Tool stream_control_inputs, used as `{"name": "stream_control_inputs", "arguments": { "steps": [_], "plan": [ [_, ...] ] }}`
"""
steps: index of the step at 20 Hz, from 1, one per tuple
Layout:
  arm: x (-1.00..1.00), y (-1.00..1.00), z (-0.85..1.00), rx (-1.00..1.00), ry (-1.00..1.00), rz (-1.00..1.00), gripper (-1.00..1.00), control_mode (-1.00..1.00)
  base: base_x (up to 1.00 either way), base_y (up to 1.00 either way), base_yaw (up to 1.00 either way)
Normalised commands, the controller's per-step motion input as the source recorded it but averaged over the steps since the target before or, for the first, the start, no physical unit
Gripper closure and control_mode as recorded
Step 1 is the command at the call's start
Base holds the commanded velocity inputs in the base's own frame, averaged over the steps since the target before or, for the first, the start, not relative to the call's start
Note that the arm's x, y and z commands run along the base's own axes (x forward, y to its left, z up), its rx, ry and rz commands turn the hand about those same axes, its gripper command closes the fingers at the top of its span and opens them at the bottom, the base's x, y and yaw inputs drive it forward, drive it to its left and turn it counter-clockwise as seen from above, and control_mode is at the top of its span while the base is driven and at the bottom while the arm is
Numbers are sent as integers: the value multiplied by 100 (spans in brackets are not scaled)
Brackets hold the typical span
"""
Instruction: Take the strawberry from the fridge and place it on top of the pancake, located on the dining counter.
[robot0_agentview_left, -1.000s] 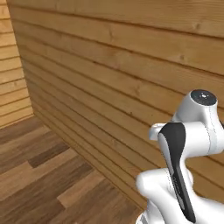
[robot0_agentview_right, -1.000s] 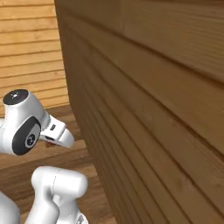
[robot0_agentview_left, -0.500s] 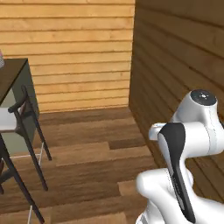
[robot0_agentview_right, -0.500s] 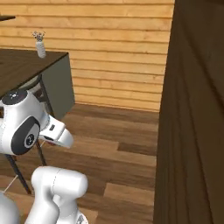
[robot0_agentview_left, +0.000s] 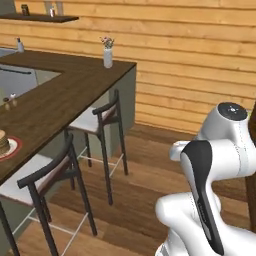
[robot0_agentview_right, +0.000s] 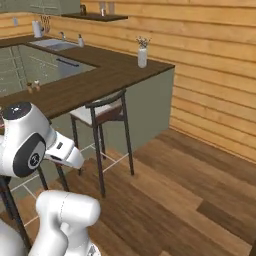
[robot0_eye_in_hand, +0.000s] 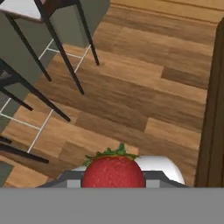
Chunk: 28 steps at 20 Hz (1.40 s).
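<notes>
The strawberry (robot0_eye_in_hand: 113, 170) sits at the bottom of the hand view, red with its green leaves up, held in the hand (robot0_eye_in_hand: 114, 178), whose jaws are closed narrowly on the fruit. It hangs over bare wooden floor (robot0_eye_in_hand: 144, 105), well apart from the table.

Risks, as judged: the fruit is small and round, so a jolt while the base drives could let it slip and roll away across the floor. The two stools (robot0_agentview_left: 97, 117) stand close against the near side of the table (robot0_agentview_left: 65, 95); the arm reaching over them could catch a backrest. The pancake (robot0_agentview_left: 3, 142) lies at the far left edge of the left base view, on a red-rimmed plate (robot0_agentview_left: 12, 149); a release off centre would let the fruit roll off the stack.

The table is a dark-brown wooden top on a pale grey-green base, turning a corner. A white vase with flowers (robot0_agentview_right: 142, 55) stands at that corner, two small shakers (robot0_agentview_right: 33, 87) nearer along it. Beyond lie a sink (robot0_agentview_right: 52, 44) and a wall shelf (robot0_agentview_right: 102, 16). The walls (robot0_agentview_right: 210, 75) are light wooden planks.
</notes>
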Motion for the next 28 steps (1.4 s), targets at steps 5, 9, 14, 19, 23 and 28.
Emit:
{"name": "stream_control_inputs", "arguments": {
  "steps": [5,9,14,19,23,28],
  "plan": [
    [0,0,0,0,0,0,100,100,79,-4,77],
    [0,0,0,0,0,0,100,100,69,-1,81],
    [0,0,0,0,0,0,100,100,69,0,82],
    [0,0,0,0,0,0,100,100,64,-1,70],
    [0,0,0,0,0,0,100,100,70,-2,38],
    [0,0,0,0,0,0,100,100,45,-43,1]
  ]
}}
